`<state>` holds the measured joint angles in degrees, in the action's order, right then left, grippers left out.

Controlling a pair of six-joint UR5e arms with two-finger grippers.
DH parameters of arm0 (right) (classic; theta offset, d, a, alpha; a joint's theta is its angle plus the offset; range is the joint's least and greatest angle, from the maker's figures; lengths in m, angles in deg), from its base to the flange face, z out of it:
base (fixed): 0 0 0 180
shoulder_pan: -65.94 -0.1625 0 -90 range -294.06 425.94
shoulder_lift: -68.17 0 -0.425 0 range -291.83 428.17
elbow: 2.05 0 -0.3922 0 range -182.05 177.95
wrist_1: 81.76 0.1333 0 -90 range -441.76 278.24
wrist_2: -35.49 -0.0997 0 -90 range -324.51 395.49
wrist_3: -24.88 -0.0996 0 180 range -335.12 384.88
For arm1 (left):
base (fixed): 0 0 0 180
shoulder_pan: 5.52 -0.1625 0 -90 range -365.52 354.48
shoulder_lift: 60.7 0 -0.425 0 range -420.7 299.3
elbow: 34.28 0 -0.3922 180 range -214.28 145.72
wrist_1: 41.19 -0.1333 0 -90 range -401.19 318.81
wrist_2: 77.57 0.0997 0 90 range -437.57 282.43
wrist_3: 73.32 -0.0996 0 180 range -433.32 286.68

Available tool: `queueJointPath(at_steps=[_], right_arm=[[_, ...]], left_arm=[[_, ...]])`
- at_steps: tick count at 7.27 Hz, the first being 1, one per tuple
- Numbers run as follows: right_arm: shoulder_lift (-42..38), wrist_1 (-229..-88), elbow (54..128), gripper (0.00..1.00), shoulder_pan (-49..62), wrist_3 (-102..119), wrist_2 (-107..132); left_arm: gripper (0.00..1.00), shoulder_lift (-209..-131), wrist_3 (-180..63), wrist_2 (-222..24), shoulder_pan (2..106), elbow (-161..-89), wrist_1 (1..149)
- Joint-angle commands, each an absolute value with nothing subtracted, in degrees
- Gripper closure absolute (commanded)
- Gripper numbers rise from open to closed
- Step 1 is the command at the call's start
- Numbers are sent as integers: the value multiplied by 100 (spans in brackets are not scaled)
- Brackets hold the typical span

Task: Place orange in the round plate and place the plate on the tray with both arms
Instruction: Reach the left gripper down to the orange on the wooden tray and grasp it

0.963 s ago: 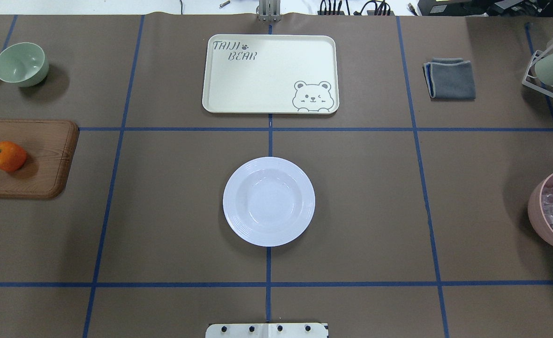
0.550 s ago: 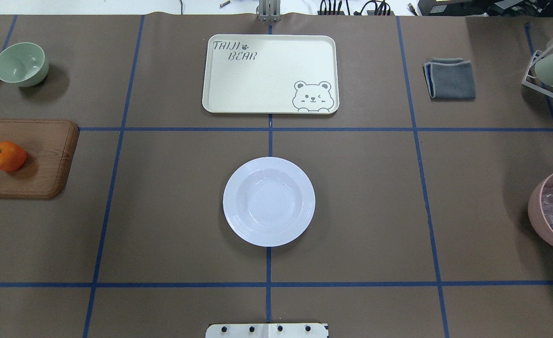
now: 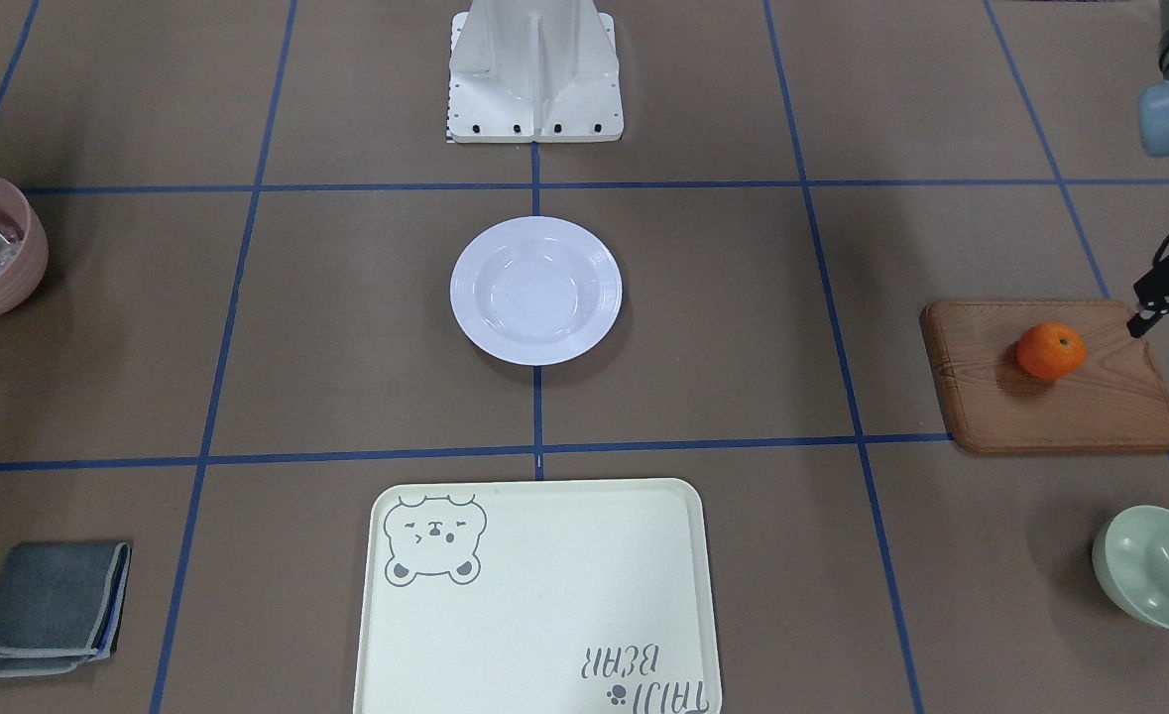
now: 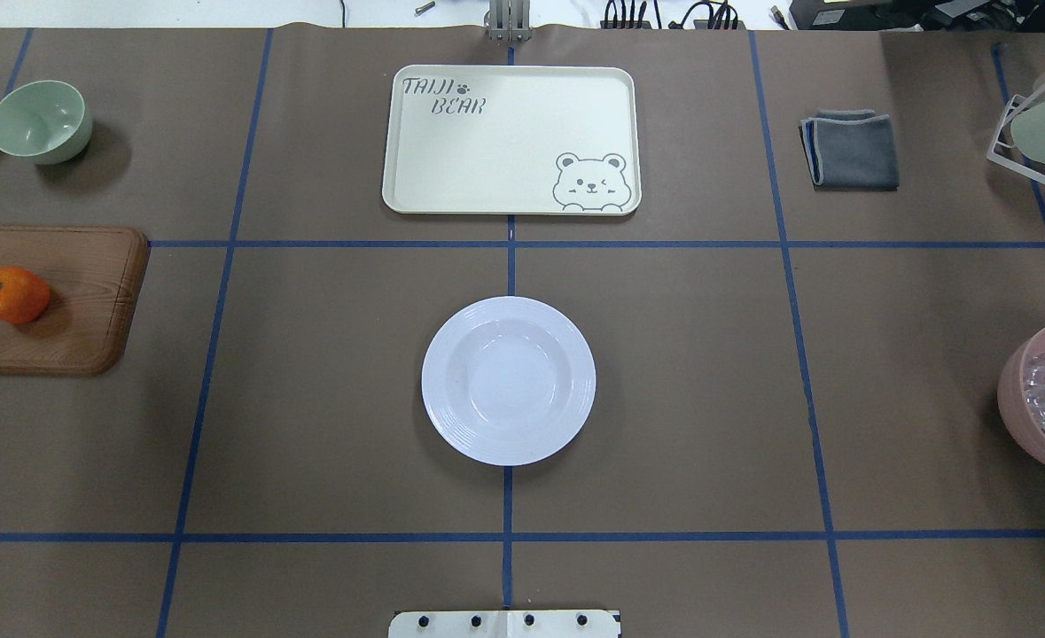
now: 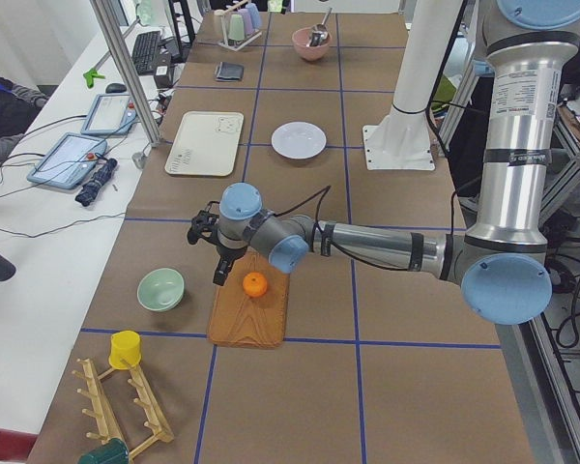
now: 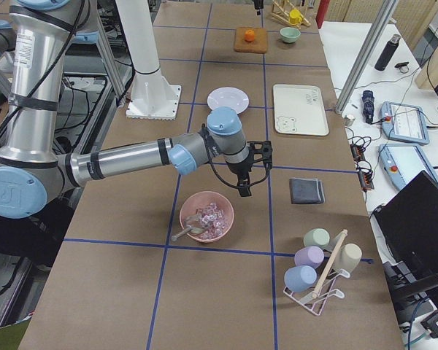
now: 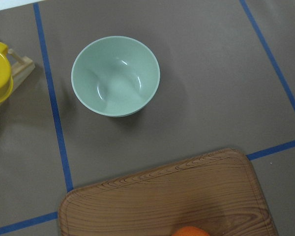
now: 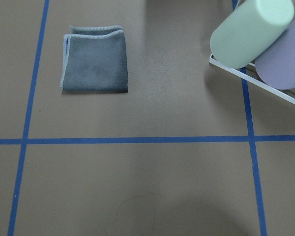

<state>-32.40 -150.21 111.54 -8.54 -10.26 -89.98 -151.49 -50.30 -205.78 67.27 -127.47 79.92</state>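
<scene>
The orange (image 4: pixel 13 295) lies on a brown wooden board (image 4: pixel 88 292) at the table's left edge. Its top just shows at the bottom of the left wrist view (image 7: pixel 189 231). The white round plate (image 4: pixel 508 381) stands empty at the table's middle. Beyond it lies the cream tray (image 4: pixel 504 142), also empty. My left gripper (image 5: pixel 218 275) hangs just beside the orange (image 5: pixel 255 283), on the green bowl's side; it is open. My right gripper (image 6: pixel 244 191) hovers between the pink bowl and the grey cloth, also open.
A pale green bowl (image 4: pixel 41 120) stands at the far left. A folded grey cloth (image 4: pixel 852 148) and a cup rack (image 4: pixel 1041 133) are at the far right. A pink bowl (image 4: pixel 1032 399) with clear pieces sits at the right edge. The white base stand (image 3: pixel 534 69) is in front of the plate.
</scene>
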Motion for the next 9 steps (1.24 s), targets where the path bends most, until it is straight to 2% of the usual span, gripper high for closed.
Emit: queueJointPath(at_steps=[1,3,5,8,9], right_arm=[[-3247,-14856,11177,0,-455,-1327,-8756],[-3273,-14768,11159,0,-455,-1327,-8756],[-3300,-14733,11151,0,-464,-1327,-8747],[-3308,-14733,11142,0,-455,-1327,-8738],[-3308,-14733,11142,0,-464,-1318,-8738]], left_arm=[[2,-14774,-4809,-20404,6392,-12648,8515],[2,-14692,-4171,-20248,5999,-12569,8939],[2,-14710,-3582,-19895,5523,-12166,9640],[2,-14771,-3543,-19816,5390,-11857,9820],[6,-14771,-3535,-19755,5337,-11848,9916]])
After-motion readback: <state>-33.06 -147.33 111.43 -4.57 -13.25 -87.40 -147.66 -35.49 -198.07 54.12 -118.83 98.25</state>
